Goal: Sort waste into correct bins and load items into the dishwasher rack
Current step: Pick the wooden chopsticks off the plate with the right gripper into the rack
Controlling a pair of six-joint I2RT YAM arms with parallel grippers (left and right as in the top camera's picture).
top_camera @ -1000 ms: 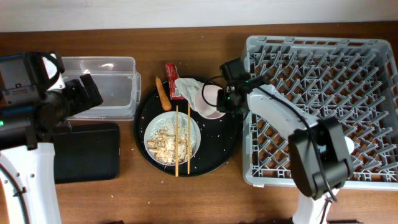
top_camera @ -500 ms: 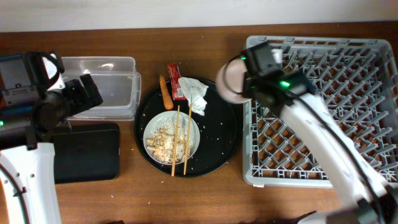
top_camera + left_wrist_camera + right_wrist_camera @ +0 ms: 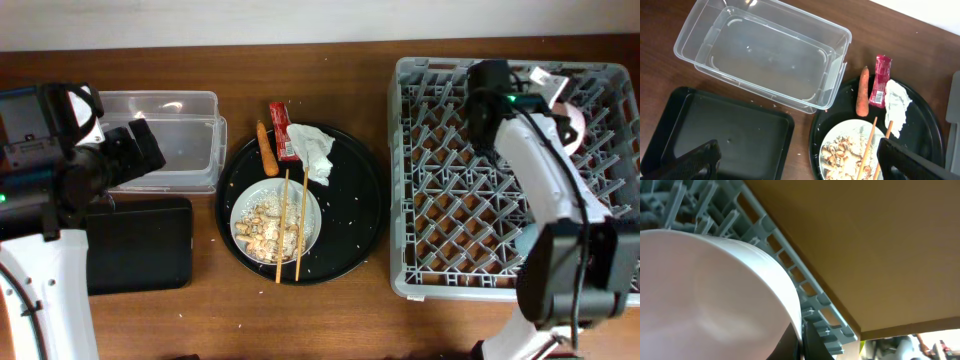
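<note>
Dishwasher rack [image 3: 400,180]: biggest thing, taken here as the landmark. The white bowl [image 3: 570,110] now hangs over its far right corner, while one second ago it stood on the round black tray [image 3: 360,210] to the left of the rack. So, as I judge, the first item is almost loaded; lowering between the pegs and release are left.
Right arm: stretched across the rack from its near edge to its far side. The right gripper [image 3: 552,98] seems clamped on the bowl's rim; the wrist view is filled by the bowl, with the rack's wall just behind it.
Left arm: well to the left of the rack, above the bins, unmoved. The left gripper [image 3: 797,150] has its fingers wide apart and holds nothing.
Round black tray: just beside the rack's left wall; the bowl's place on it is now bare.
Clear tub [image 3: 170,140] and flat black tray [image 3: 140,245]: far left of the rack, no waste in them.
Shallow dish [image 3: 240,235]: on the round tray, with rice scraps [image 3: 262,225] inside and the chopsticks [image 3: 282,225] lying across it.
Waste: tissue [image 3: 315,150], red wrapper [image 3: 280,130] and carrot stick [image 3: 265,148] at the round tray's far edge, left of the rack, not yet sorted.
</note>
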